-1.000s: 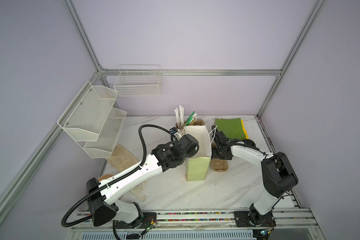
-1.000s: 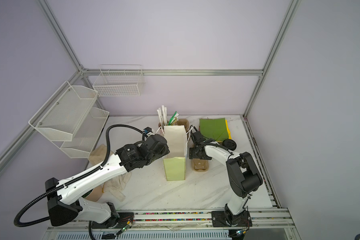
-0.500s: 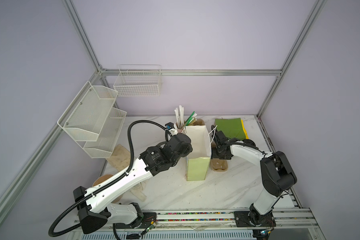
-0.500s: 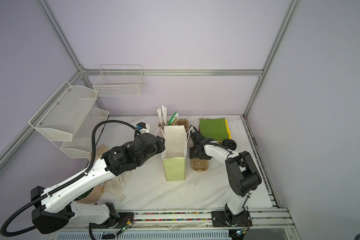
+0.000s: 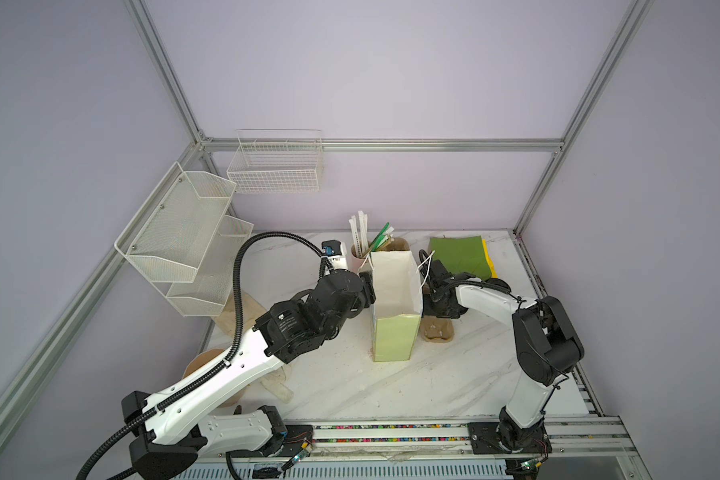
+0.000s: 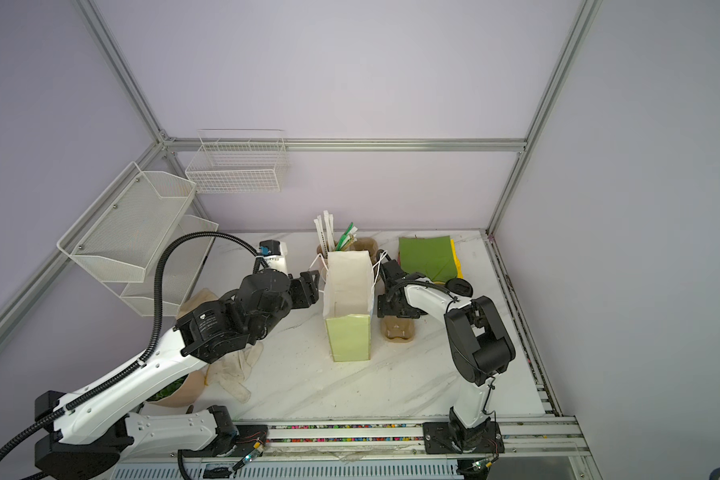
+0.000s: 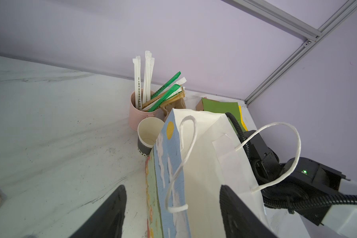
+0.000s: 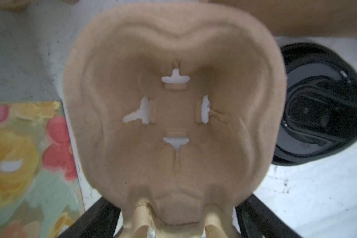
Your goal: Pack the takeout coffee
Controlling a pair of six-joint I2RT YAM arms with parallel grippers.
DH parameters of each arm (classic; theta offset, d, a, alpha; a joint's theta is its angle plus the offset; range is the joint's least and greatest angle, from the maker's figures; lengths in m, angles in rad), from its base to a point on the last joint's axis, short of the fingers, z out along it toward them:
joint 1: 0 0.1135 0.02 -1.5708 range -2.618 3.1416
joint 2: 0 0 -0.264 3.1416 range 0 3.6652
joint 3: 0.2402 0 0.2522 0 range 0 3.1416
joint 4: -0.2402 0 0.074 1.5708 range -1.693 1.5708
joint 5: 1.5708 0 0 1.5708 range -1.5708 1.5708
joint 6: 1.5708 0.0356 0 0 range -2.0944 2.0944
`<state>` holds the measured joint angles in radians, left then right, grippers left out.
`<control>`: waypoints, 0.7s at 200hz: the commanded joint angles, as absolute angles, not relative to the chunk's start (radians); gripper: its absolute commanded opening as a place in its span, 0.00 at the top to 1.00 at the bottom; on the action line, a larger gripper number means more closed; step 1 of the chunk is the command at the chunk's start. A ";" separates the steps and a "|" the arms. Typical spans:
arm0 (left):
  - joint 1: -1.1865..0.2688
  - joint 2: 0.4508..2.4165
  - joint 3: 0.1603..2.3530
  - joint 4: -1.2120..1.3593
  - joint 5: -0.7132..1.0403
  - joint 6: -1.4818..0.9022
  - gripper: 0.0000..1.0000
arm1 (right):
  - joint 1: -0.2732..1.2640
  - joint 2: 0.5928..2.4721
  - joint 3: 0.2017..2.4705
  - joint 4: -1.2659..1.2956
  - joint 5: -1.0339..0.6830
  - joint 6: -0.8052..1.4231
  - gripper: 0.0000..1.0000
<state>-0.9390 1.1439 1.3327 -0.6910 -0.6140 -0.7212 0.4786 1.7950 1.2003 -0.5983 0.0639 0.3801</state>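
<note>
Bag: tall paper bag (image 5: 393, 336), white inside, printed green and floral outside. It stands upright mid-table (image 5: 433, 374) with its mouth open.

Left hand (image 7: 172, 186): at the bag's rim, fingers spread. The side wall and one cord handle lie between them and nothing is pinched. Probably just let go of the bag, as it is opening and drawing away to the left.

Right hand (image 8: 178, 204): low over the brown moulded-pulp cup carrier (image 8: 174, 109), which lies just beside the bag. Fingers are spread either side of its near end; contact cannot be told. Likely lined up to lift it.

Takeout coffee: no lidded cup in any view, and the bag interior is bare where visible. A lidless black paper cup (image 7: 147, 131) stands behind the bag's corner, against the pale pink cup of straws (image 7: 135, 117). A round black plastic lid (image 8: 322, 103) lies loose beside the carrier.
</note>
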 commanded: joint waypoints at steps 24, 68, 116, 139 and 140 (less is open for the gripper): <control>-0.942 0.990 1.171 -0.642 -0.595 -0.705 0.25 | 0.479 1.768 1.197 -0.635 0.075 0.388 0.18; -0.942 0.811 0.991 -0.630 -0.540 -0.756 0.19 | 0.480 1.722 1.200 -0.657 0.112 0.394 0.20; -0.941 0.695 0.796 -0.643 -0.501 -0.856 0.16 | 0.478 1.633 1.218 -0.701 0.158 0.439 0.20; -0.940 0.691 0.730 -0.605 -0.479 -0.899 0.14 | 0.478 1.580 1.234 -0.726 0.170 0.456 0.20; -0.940 0.692 0.727 -0.602 -0.477 -0.901 0.14 | 0.478 1.578 1.236 -0.729 0.171 0.457 0.20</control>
<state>-0.9390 0.6979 0.8085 -0.6685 -0.5140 -0.8303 0.4786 1.6428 1.2003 -0.6621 0.1242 0.4206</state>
